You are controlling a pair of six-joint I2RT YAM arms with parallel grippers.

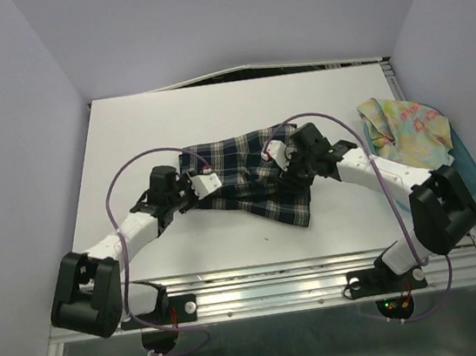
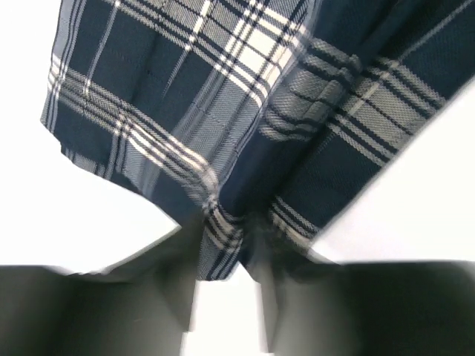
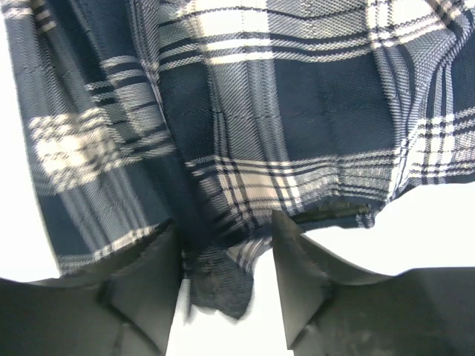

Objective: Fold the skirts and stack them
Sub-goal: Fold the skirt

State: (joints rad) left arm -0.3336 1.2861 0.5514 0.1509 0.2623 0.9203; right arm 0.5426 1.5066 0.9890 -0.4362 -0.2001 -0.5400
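Observation:
The dark plaid skirt [image 1: 251, 180] lies rumpled across the middle of the table. My left gripper [image 1: 199, 186] is at its left edge. In the left wrist view the gripper [image 2: 226, 237] is partly open around a bunched corner of the plaid skirt [image 2: 223, 111], and the cloth tents up from the fingers. My right gripper [image 1: 282, 158] is over the skirt's right part. In the right wrist view the gripper [image 3: 223, 245] has its fingers apart, and a hem flap of the skirt [image 3: 223, 282] hangs loose between them. The pastel flower-print skirt [image 1: 402, 126] lies crumpled at the far right.
A translucent teal bin [image 1: 472, 166] sits at the table's right edge, partly under the pastel skirt. The purple cables loop over both arms. The metal rail runs along the table's near edge [image 1: 276, 269].

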